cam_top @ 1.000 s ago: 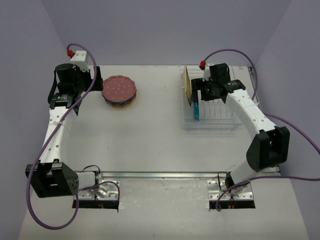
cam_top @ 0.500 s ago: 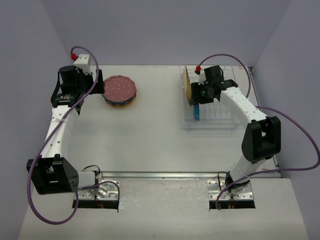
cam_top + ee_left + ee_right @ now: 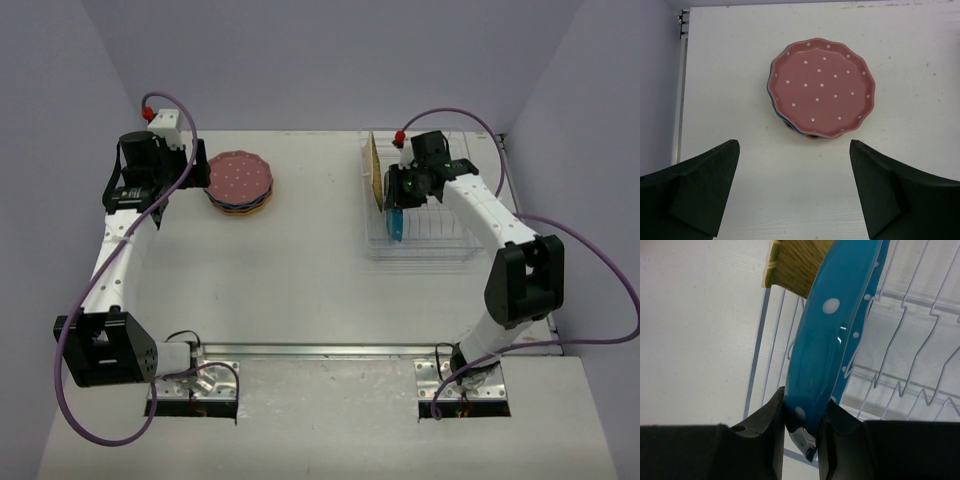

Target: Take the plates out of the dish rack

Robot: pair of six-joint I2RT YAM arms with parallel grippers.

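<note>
teal plate (image 3: 825, 340) stands on edge in the dish rack (image 3: 440, 248). the right end effector (image 3: 801, 407) is shut narrow on its rim, one finger on each face, and only a thin slice of rim is caught. whether the plate's far edge sits down in a slot or is clear of it, can't tell from the wrist view.

just past the fingers, near the rack's end, a yellow-orange plate (image 3: 374, 168) is also upright and close beside the teal one. the thin dividers (image 3: 910, 375) run off to the fingers' right.

step in hand, i'd say: draw the teal plate out. best done by pulling along the plate's own plane, no twist, til the rim clears the dividers, and only then swinging toward the other arm. go slow, bc the bite is small and a tilt could clip the neighbour or drag the light rack along.

materials: the teal plate is glossy, prob slick, w/ white dots, a scalloped edge and a shallow dish shape. the rack is open white wire, w/ stepped upright ribs. the bench (image 3: 300, 270) is matte white.

the left end effector (image 3: 794, 147) is spread wide and holds nothing. just ahead of its fingers is the stack (image 3: 238, 182), pink plate (image 3: 821, 87) on top, w/ blue and orange rims peeking out under it, slightly offset.
</note>
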